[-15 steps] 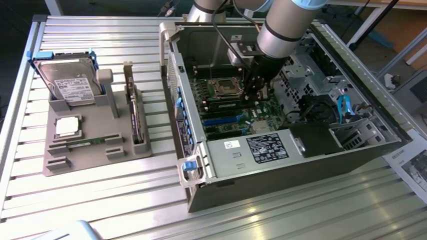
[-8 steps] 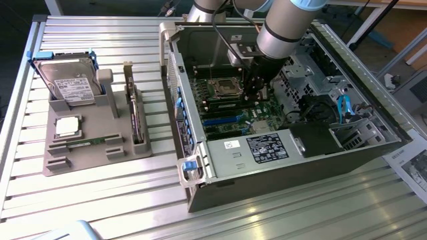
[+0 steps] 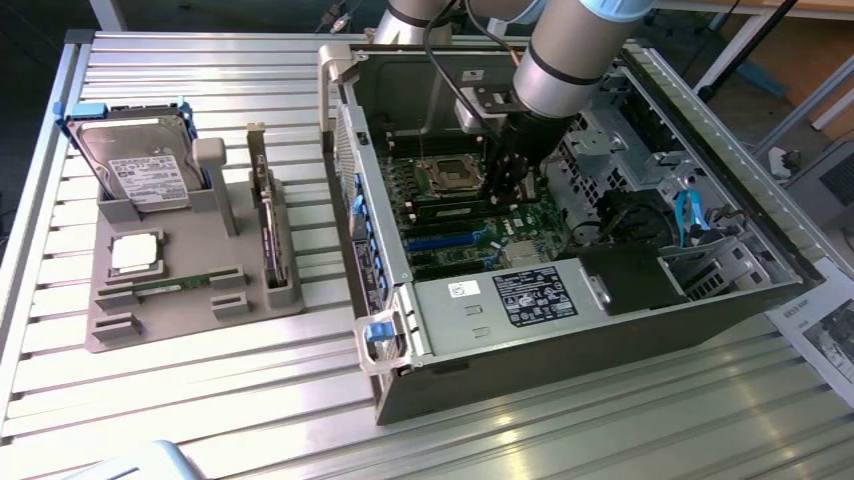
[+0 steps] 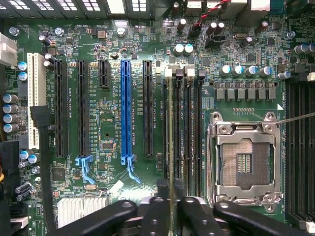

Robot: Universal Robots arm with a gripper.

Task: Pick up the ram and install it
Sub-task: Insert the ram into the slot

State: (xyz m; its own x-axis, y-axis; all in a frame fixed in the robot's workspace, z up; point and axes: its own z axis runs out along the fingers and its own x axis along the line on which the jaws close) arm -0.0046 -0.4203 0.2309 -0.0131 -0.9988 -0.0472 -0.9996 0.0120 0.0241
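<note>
The ram [image 4: 170, 132] stands on edge in the memory slot nearest the black expansion slots, seen as a thin pale line along the slot. My gripper [image 4: 173, 204] hangs straight above one end of it, its black fingers [image 4: 158, 206] on either side of the stick with a small gap showing, so the jaws stand open. In the exterior view my gripper [image 3: 514, 190] reaches down into the open computer case [image 3: 400, 330], over the motherboard beside the processor socket [image 3: 447, 172]. A second green ram stick [image 3: 174, 287] lies in the grey fixture.
The grey fixture [image 3: 160, 320] at the exterior view's left also holds a hard drive [image 3: 140, 165], a square silver processor [image 3: 136, 253] and a dark expansion card [image 3: 271, 235]. Case walls, a drive cage [image 3: 707, 270] and cables surround the motherboard. An empty processor socket [image 4: 244, 157] lies beside the memory slots.
</note>
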